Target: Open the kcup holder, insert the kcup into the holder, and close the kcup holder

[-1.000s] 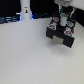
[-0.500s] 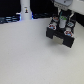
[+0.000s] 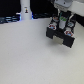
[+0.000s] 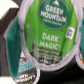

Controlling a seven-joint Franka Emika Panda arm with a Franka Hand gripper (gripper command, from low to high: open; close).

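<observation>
The gripper (image 3: 62,21) hovers over the black kcup holder (image 3: 61,36) on the white surface (image 3: 25,55), apparently pinching the green-topped kcup (image 4: 49,31), which fills the wrist view.

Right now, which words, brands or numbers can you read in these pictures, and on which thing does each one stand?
"GREEN MOUNTAIN": on the green foil top of the kcup, wrist view.
"DARK MAGIC": on the same top, lower down.
Small print under each of these: too blurred to read.
Pod top with teal print beside it: lettering unreadable.
Exterior view: no readable text on the kcup holder or the white robot arm.
</observation>
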